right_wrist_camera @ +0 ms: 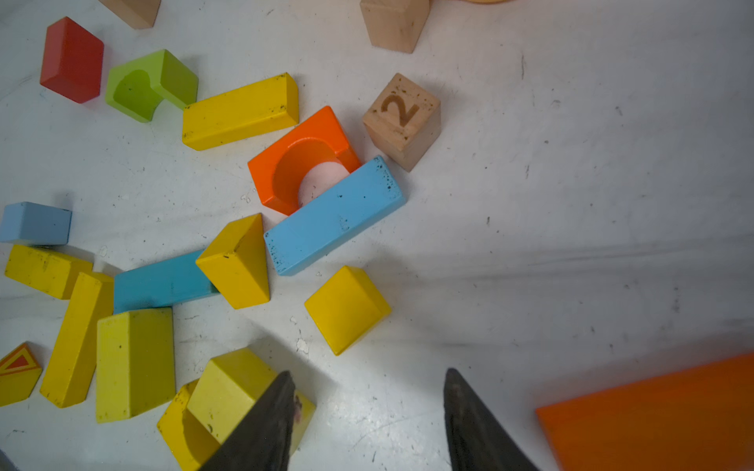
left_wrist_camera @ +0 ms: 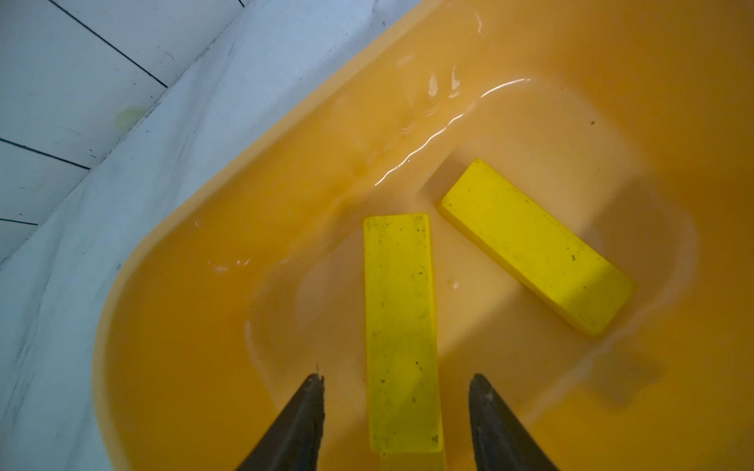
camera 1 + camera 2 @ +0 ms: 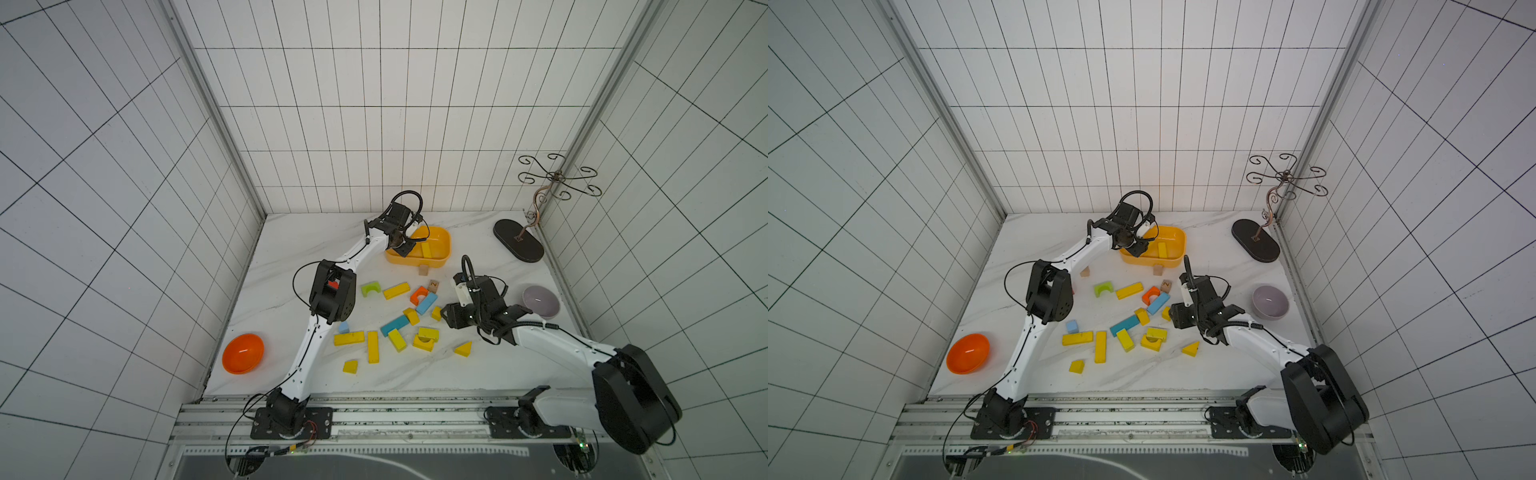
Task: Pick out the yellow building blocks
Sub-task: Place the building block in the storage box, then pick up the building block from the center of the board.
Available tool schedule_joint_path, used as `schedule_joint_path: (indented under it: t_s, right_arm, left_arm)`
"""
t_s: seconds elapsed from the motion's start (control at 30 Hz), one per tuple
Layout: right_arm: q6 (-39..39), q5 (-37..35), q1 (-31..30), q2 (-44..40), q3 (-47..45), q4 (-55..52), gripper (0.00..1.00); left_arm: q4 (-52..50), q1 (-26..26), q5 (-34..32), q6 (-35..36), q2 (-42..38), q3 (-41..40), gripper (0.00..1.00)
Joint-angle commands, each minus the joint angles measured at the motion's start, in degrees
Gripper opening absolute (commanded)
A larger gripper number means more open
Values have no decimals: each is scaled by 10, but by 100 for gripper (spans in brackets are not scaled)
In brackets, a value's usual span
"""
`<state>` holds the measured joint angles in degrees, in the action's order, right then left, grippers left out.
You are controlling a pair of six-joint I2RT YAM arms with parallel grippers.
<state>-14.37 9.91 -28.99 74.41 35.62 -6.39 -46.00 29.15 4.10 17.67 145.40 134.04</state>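
In both top views the left arm (image 3: 332, 297) (image 3: 1046, 297) is reaching to the back of the counter (image 3: 498, 370) (image 3: 1225, 370). Its jaws are dipping inside the orange-yellow tub (image 3: 415, 262) (image 3: 1152, 262), where a yellow bar (image 3: 426, 250) (image 3: 1162, 249) is showing just beside them. Most of the yellow building blocks (image 3: 372, 347) (image 3: 1100, 347) are lying scattered mid-counter among blue, green and orange pieces. The right jaws are hanging at the pile's right edge, with a small yellow block (image 3: 436, 313) (image 3: 1166, 313) just beside them. Bare counter is running along the front edge and between the pile and the purple bowl (image 3: 540, 301) (image 3: 1270, 301).

In the left wrist view the left jaws are standing open. A second yellow bar (image 2: 402, 334) is showing lengthwise between the tips, with a gap on each side. The yellow bar (image 2: 534, 244) is lying at an angle near it, apart. The tub's curved wall (image 2: 204, 285) is rising close by.

In the right wrist view the right jaws are standing open over bare counter, gripping nothing. The small yellow block (image 1: 347, 310) is lying just ahead of them. A stacked yellow pair (image 1: 228, 387) is sitting partly hidden behind one tip, and an orange bar (image 1: 653, 412) is lying close on the other side.
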Motion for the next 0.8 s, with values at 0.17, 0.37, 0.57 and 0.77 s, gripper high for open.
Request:
schedule_joint_path:
  t_s: [0.17,0.37,0.57,0.77]
  right_arm:
    - [21,22,-14,8,7,14,59]
    - [36,13,-19,34,20,10,60]
    - [64,-4,-24,66,47,-10,60]
    - [76,-24,-29,90,79,-23,61]
  left_arm:
    - [-19,2,-18,8,-28,40,68]
    - [-67,0,12,-6,-126,39,72]
    - [-104,-31,95,-38,-257,-52,72]
    - [-148,-79,199,-10,-372,-202,72]
